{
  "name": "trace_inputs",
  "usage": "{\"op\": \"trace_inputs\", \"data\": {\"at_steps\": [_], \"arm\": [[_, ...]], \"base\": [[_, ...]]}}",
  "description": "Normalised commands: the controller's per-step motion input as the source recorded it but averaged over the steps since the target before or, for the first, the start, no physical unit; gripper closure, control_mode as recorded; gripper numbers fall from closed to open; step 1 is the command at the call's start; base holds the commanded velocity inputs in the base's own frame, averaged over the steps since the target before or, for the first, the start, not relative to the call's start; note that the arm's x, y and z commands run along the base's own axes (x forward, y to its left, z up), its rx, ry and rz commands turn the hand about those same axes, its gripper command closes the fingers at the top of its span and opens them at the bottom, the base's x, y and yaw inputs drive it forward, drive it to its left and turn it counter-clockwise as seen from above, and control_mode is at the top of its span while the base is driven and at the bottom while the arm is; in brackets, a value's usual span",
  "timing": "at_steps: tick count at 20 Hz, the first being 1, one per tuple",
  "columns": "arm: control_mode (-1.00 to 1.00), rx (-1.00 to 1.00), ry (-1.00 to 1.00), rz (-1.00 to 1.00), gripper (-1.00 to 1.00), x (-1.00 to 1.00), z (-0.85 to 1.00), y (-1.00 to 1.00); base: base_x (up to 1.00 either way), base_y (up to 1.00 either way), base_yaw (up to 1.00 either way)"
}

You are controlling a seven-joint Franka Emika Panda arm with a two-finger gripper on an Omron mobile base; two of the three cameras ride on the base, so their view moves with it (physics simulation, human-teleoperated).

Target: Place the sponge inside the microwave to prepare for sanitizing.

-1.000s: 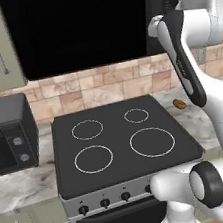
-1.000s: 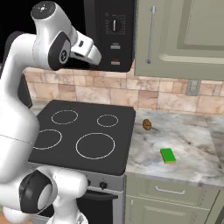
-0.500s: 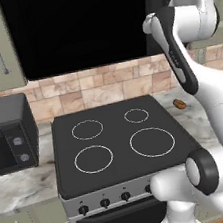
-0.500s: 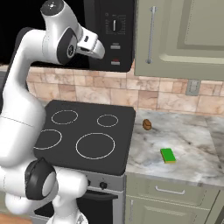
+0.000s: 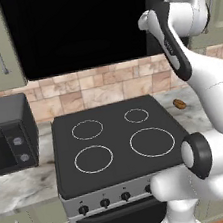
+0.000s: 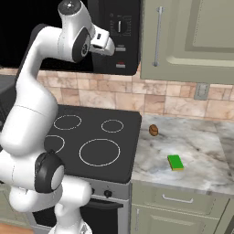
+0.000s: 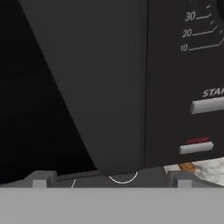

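Observation:
The sponge [image 6: 175, 162], green on top with a yellow edge, lies flat on the marble counter [image 6: 201, 155] right of the stove, far below my hand. The microwave [image 5: 78, 27] hangs above the stove, and its wide dark door looks closed. Its control panel [image 6: 119, 34] with dial and buttons is on the right. My gripper [image 6: 111, 49] is raised in front of the door's right edge, beside the panel. In the hand view my gripper [image 7: 110, 179] is open, its fingertips wide apart, with the door's dark vertical handle [image 7: 109, 87] close ahead between them. Nothing is held.
The black stove [image 5: 118, 140] has four burner rings. A small brown roundish object [image 6: 154, 130] sits on the counter behind the sponge. A black toaster oven [image 5: 8, 134] stands on the left counter. Green cabinets [image 6: 192, 36] hang right of the microwave.
My arm has lifted the hand up and closer to the right edge of the microwave's door. The sponge and the brown object have not moved.

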Motion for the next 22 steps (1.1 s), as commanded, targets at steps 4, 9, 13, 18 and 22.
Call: {"op": "trace_inputs", "data": {"at_steps": [4, 9, 13, 18, 22], "arm": [[-1.00, -0.06, 0.00, 0.00, -1.00, 0.35, 0.03, -0.13], [-1.00, -0.07, 0.00, 0.00, -1.00, 0.32, 0.00, -0.03], [-1.00, -0.05, 0.00, 0.00, -1.00, 0.26, 0.00, 0.00], [-1.00, -0.01, 0.00, 0.00, -1.00, 0.31, 0.00, 0.00], [-1.00, 0.00, -0.03, 0.00, -1.00, 0.23, 0.00, 0.00]], "base": [[0.00, 0.00, 0.00], [0.00, 0.00, 0.00], [0.00, 0.00, 0.00], [0.00, 0.00, 0.00], [0.00, 0.00, 0.00]]}}
